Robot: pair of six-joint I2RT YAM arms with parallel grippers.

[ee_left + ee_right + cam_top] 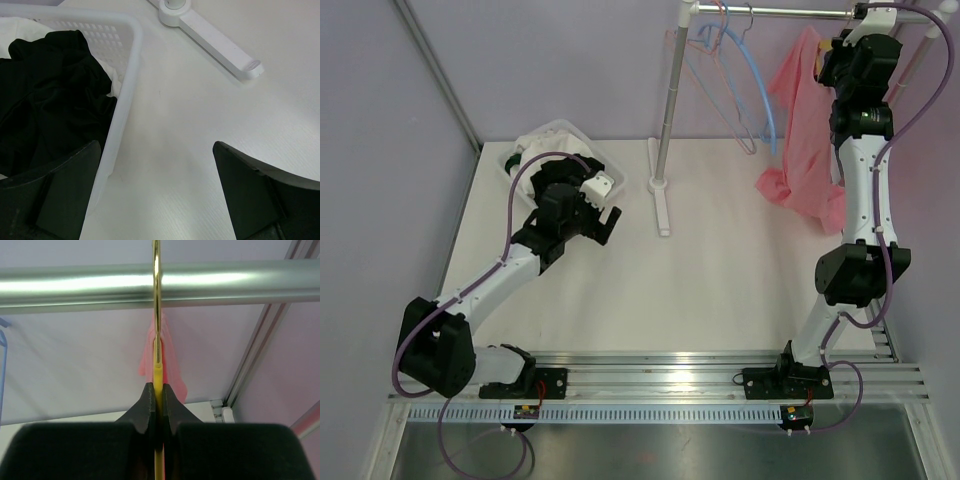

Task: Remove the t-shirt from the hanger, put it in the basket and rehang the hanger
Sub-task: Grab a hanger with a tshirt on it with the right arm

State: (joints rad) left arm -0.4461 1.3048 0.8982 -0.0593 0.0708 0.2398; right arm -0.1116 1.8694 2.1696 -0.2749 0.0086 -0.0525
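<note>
— Where is the t-shirt (805,150)?
— At the upper right of the top view. It is pink and hangs below the rail (160,282), and its lower end is hanging over the desk (720,290).

— And the hanger (157,375)?
— It is yellow and thin. In the right wrist view it runs straight up the middle of the frame and crosses the rail. Pink cloth shows just behind it, below the rail.

— What are the right fingers (149,405) doing?
— They are pressed together on the hanger's neck, one on each side, just under the rail. The right arm reaches up to that corner in the top view.

— The left fingers (250,190)?
— Spread wide, pinching nothing. They hang over the desk at the left, beside the white basket (125,100). One finger is above the basket's edge, the other above bare desk.

— What lies in the basket?
— A black cloth (45,100) on top of something white.

— Anything else nearby?
— The stand's white foot (215,37) lies on the desk at the top of the left wrist view. A blue hanger (760,90) hangs on the rail, left of the t-shirt.
</note>
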